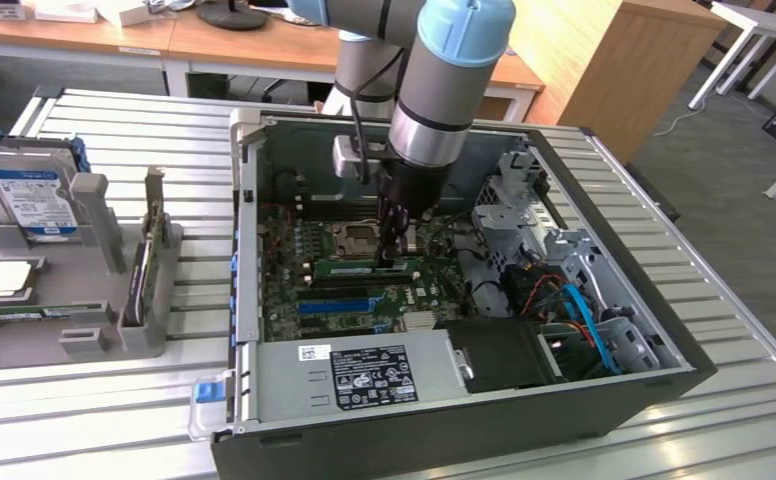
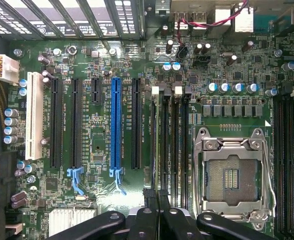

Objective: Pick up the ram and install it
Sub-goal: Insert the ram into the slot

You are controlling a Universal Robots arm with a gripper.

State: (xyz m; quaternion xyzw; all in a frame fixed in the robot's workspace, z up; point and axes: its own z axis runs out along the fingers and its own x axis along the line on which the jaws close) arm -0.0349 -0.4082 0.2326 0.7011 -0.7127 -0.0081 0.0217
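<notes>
The open computer case (image 1: 241, 300) lies on the slatted table with its motherboard (image 1: 311, 298) facing up. My gripper (image 1: 391, 258) reaches straight down into it, between the processor socket (image 1: 361, 237) and the expansion slots. The ram (image 1: 351, 268), a thin green stick, stands on edge in a memory slot right under the fingertips. In the wrist view my gripper (image 2: 156, 196) is shut, its black fingertips (image 2: 149, 199) pinched over the ram (image 2: 156, 145), seen edge-on as a thin line along the slot beside the socket (image 2: 232, 175).
A long blue slot (image 2: 116, 130) and black expansion slots lie beside the memory slots. The power supply (image 1: 361, 375) sits at the case front, with drive cages and cables (image 1: 582, 305) on the exterior view's right. A grey fixture (image 1: 108, 300) holds a hard drive (image 1: 31, 200) on the exterior view's left.
</notes>
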